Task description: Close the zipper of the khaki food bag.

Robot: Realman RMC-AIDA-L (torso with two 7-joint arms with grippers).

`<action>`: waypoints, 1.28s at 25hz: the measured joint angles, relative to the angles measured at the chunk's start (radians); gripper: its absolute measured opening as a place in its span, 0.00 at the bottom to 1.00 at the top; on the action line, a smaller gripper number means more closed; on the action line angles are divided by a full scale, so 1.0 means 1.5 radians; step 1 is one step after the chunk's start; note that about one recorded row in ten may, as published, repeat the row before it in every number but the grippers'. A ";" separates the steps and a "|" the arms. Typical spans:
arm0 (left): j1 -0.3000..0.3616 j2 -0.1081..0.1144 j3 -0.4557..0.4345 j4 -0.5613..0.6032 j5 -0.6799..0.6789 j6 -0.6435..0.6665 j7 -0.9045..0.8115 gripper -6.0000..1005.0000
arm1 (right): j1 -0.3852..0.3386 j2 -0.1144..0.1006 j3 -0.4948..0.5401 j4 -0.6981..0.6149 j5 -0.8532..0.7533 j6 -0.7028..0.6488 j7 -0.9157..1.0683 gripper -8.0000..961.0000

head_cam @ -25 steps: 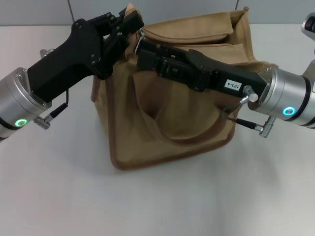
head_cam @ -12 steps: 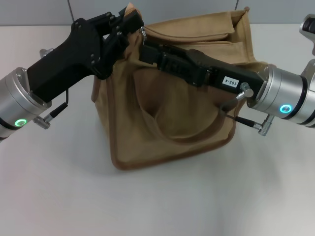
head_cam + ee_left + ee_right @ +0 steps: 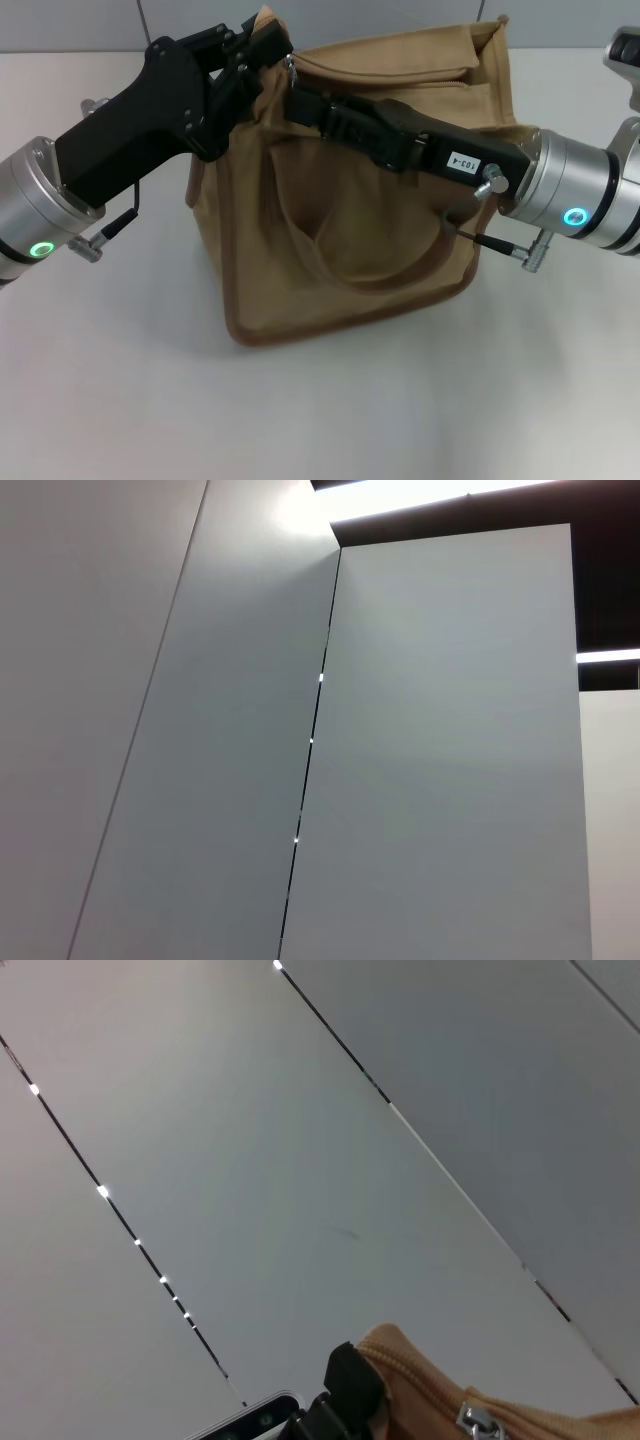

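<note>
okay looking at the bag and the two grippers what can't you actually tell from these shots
- Right gripper fingertips: head view, hidden by the gripper body against the khaki food bag.
- Zipper: right wrist view, cut off by the edge.
- Left gripper grip: head view, too small; left wrist view shows only wall.

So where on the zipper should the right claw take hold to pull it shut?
Best on the small silver pull tab at the bag's left top corner, beside the left claw holding that corner. It sticks out from the khaki food bag, so the right claw could likely pinch its flat faces from the robot's right.
</note>
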 joint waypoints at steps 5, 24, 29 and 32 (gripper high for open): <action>-0.001 0.000 0.000 -0.001 0.000 0.000 0.000 0.11 | 0.005 0.000 -0.007 -0.001 -0.005 -0.013 0.000 0.30; -0.008 0.000 0.000 -0.007 0.000 -0.003 0.001 0.12 | -0.002 0.000 -0.002 -0.007 0.001 -0.008 0.002 0.52; -0.009 0.000 0.000 -0.007 0.000 -0.004 0.002 0.12 | 0.002 0.000 -0.003 -0.007 0.002 0.000 0.002 0.56; -0.009 0.000 -0.001 -0.007 0.000 -0.004 0.005 0.12 | 0.003 0.000 -0.003 -0.007 0.002 0.002 0.002 0.56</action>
